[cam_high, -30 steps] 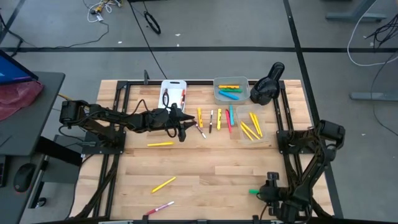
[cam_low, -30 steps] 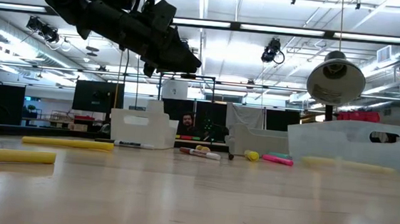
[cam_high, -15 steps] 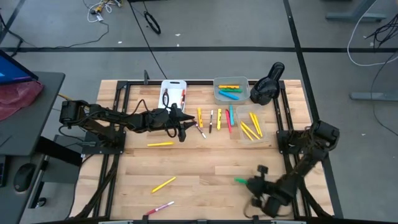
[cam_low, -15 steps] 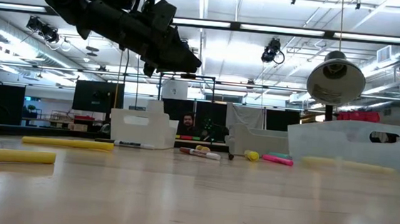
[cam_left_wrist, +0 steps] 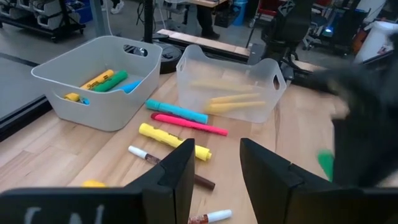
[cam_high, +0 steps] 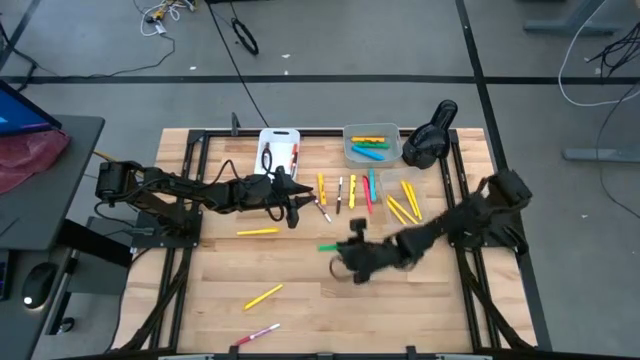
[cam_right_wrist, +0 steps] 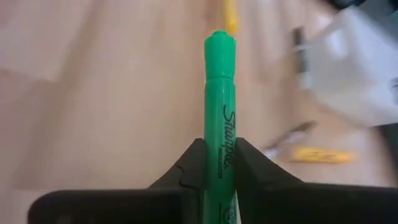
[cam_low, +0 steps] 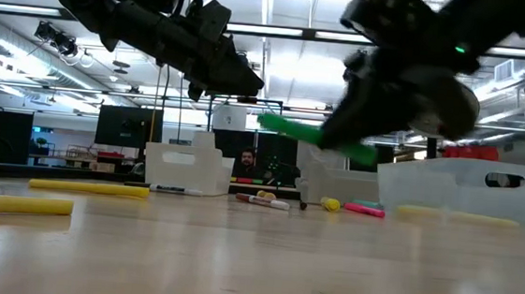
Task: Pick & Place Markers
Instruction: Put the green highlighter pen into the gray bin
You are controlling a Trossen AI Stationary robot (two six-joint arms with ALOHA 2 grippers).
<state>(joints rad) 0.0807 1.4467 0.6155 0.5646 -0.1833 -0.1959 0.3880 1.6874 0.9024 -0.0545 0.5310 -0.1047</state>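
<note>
Green marker clamped in right gripper, carried off the table.
Right arm swung from near-right edge to centre; left gripper stayed part-open, empty.

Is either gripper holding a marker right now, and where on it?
The right gripper clamps the green marker near its rear end. The left gripper holds nothing.

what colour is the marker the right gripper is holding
Green: the marker clamped in the right gripper shows best in the right wrist view.

Right end effector, green marker mid-table.
</note>
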